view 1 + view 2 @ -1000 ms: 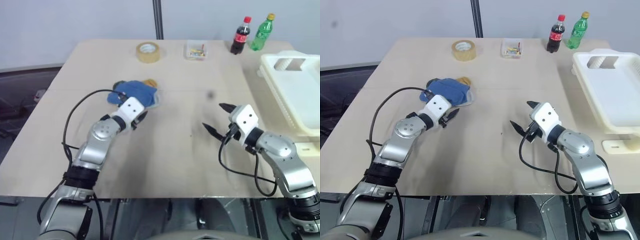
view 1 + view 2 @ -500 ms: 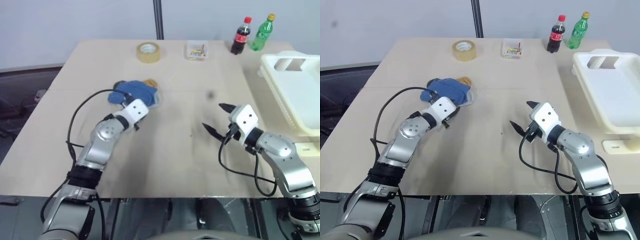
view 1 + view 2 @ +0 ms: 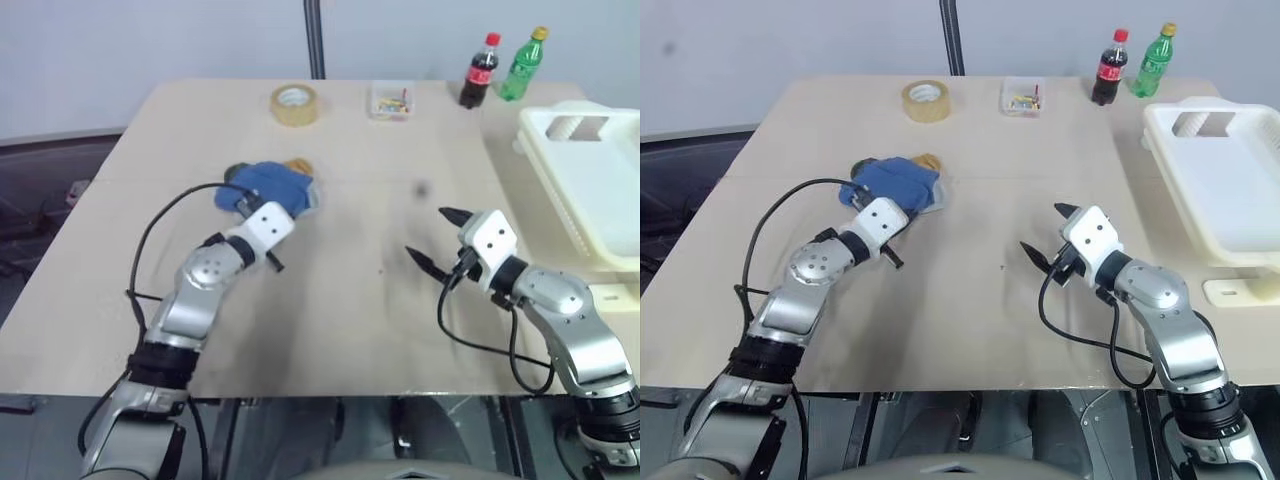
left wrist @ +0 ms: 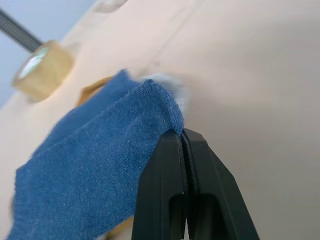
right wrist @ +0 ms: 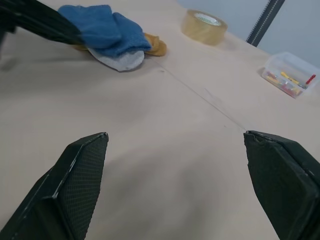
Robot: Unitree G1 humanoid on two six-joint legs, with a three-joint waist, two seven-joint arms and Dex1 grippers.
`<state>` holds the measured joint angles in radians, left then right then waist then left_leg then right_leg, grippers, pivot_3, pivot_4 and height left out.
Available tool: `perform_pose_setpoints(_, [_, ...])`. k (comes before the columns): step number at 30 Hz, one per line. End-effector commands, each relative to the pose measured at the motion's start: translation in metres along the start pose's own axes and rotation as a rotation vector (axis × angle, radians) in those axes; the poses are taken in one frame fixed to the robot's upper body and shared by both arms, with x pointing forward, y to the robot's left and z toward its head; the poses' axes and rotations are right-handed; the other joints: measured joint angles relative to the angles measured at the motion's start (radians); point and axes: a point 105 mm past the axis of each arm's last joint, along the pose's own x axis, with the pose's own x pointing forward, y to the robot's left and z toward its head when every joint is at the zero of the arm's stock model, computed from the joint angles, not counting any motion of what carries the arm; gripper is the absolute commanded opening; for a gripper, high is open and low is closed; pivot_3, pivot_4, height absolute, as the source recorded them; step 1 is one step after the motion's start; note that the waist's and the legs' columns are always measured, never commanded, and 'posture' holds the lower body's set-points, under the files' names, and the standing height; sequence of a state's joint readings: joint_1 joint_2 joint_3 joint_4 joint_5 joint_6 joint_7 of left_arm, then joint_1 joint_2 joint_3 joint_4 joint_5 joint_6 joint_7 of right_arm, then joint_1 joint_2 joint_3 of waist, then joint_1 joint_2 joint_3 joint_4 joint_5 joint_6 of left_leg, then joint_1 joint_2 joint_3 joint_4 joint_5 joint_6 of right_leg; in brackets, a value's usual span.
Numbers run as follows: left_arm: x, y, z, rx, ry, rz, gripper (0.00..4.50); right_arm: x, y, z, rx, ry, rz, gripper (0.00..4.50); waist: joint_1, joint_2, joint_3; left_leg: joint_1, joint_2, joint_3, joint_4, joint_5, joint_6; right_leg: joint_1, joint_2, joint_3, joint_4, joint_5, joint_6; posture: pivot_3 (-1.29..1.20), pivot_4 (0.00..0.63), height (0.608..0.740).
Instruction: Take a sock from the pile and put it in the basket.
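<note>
Since a second ago my left gripper (image 3: 277, 262) has closed from half open and drawn back a little from the small loose pile of blue, mustard and grey socks (image 3: 272, 186); my right gripper (image 3: 432, 240) has not moved.

From the head views, the pile lies near the middle of the tan wooden table (image 3: 360, 300), just beyond my left fingertips. The large white slotted plastic basket (image 3: 585, 180) sits well apart at the right edge, with no sock visible in the part I can see. So the carry and the drop are all left to do.

In my left wrist view, my jaws are pressed together at the folded corner of the blue knitted sock (image 4: 95, 165); whether any cloth is pinched between them I cannot tell.

In my right wrist view, my fingers (image 5: 75, 185) stand wide and hold nothing, with bare table ahead.

Around: a roll of brown packing tape (image 3: 295, 104), a small clear box of coloured bits (image 3: 391, 100), a cola bottle (image 3: 480, 70) and a green bottle (image 3: 524, 64) stand along the far edge, clear of the way to the basket. My own right arm lies between pile and basket.
</note>
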<state>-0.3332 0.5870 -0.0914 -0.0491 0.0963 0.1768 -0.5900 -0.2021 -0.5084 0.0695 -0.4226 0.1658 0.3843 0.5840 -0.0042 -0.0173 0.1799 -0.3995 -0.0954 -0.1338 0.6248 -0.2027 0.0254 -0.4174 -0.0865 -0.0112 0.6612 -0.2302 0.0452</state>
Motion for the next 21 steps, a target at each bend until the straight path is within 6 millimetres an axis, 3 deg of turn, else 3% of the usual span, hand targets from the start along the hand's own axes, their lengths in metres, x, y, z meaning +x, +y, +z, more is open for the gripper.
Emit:
perform_pose_setpoints(1, [-0.013,-0.006,0.023,-0.017,-0.068,-0.050,0.06,-0.005,-0.002,0.011,-0.032,-0.045,-0.013,4.50,-0.003,0.000,0.000,0.000,0.000,0.000,0.000,0.000,0.000,0.000,0.000,0.000,0.000,0.000,0.000,0.00,0.150,0.740])
perform_pose_setpoints(5, [-0.014,-0.034,0.037,-0.114,-0.104,-0.189,0.06,-0.006,-0.003,0.011,-0.034,-0.043,-0.013,4.50,-0.004,0.000,0.000,0.000,0.000,-0.001,0.001,0.000,0.000,0.001,0.001,0.000,0.000,0.000,0.000,0.00,0.150,0.740])
perform_pose_setpoints(11, [0.000,-0.079,0.075,-0.309,-0.195,-0.413,0.06,-0.013,-0.004,0.010,-0.036,-0.023,-0.026,4.50,-0.001,0.000,0.000,0.000,0.000,-0.001,0.005,-0.001,0.001,0.004,0.002,-0.001,0.000,0.000,0.001,0.00,0.150,0.740])
perform_pose_setpoints(18, [0.029,-0.105,0.111,-0.513,-0.239,-0.608,0.06,-0.019,-0.002,0.007,-0.034,0.012,-0.039,4.50,-0.004,0.000,0.000,0.001,0.000,-0.001,0.007,-0.001,0.001,0.005,0.004,-0.002,0.001,-0.002,0.005,0.00,0.150,0.740])
perform_pose_setpoints(21, [0.030,-0.108,0.119,-0.554,-0.247,-0.638,0.94,-0.018,0.000,0.007,-0.038,0.022,-0.031,4.50,-0.009,0.000,0.000,0.001,0.000,-0.001,0.007,-0.001,0.002,0.005,0.004,-0.002,0.001,-0.001,0.005,0.00,0.150,0.740])
